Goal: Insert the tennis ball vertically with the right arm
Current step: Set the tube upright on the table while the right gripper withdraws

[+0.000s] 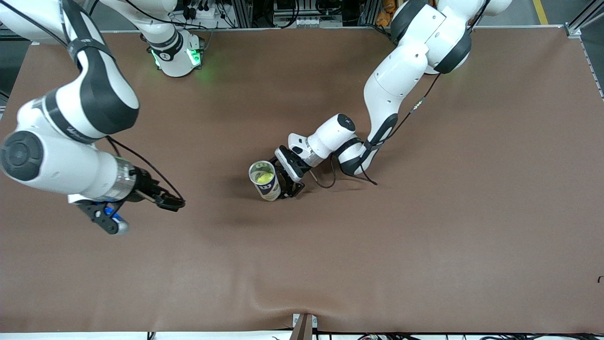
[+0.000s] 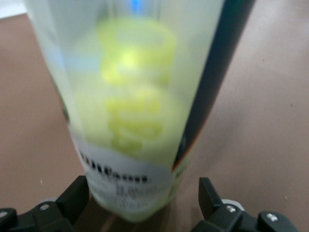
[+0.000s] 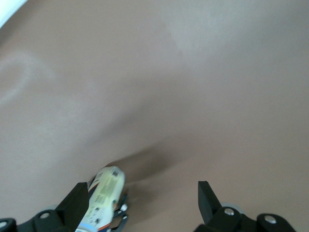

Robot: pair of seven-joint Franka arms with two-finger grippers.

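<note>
A clear tennis ball can (image 1: 265, 181) stands upright with its top open near the middle of the table. A yellow-green tennis ball (image 1: 263, 177) lies inside it. In the left wrist view the can (image 2: 140, 183) fills the frame, and yellow balls (image 2: 137, 92) show through its wall. My left gripper (image 1: 287, 185) is low at the can's base, open, with a finger on each side; one finger (image 2: 208, 194) stands apart from the can. My right gripper (image 1: 106, 220) is open and empty, over bare table toward the right arm's end. The right wrist view shows the can (image 3: 104, 195) farther off.
The brown table cover (image 1: 424, 236) runs wide on all sides of the can. A black cable (image 1: 325, 182) hangs from the left wrist beside the can. The right arm's base (image 1: 177, 56) with a green light stands at the table's back edge.
</note>
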